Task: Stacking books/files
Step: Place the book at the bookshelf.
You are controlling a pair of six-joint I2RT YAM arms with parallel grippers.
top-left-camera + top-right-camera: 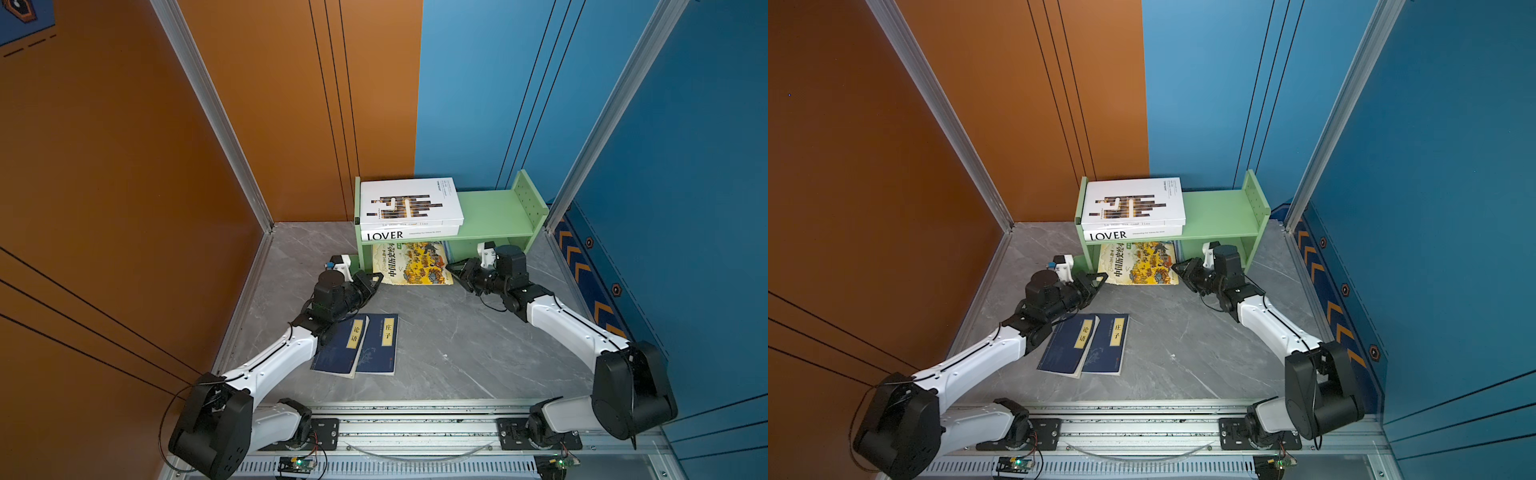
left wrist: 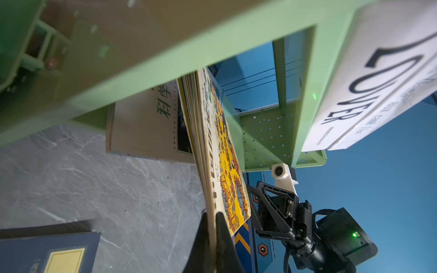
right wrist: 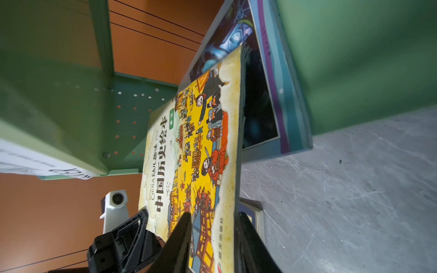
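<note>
– While the yellow book [image 1: 411,264] pokes out from under the shelf [image 1: 486,208], my left gripper [image 2: 212,216] is clamped on one corner; the right gripper [image 3: 214,215] has jaws apart around the other.
– Risk?
– One-sided hold: I reckon it could sag, twist, or snag the shelf.

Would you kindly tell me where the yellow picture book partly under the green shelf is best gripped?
Grip the yellow picture book at a near corner, coming in from the front and side with one jaw above and one below. It is thin and its far part lies under the green shelf; the left end effector pinches it so.
</note>
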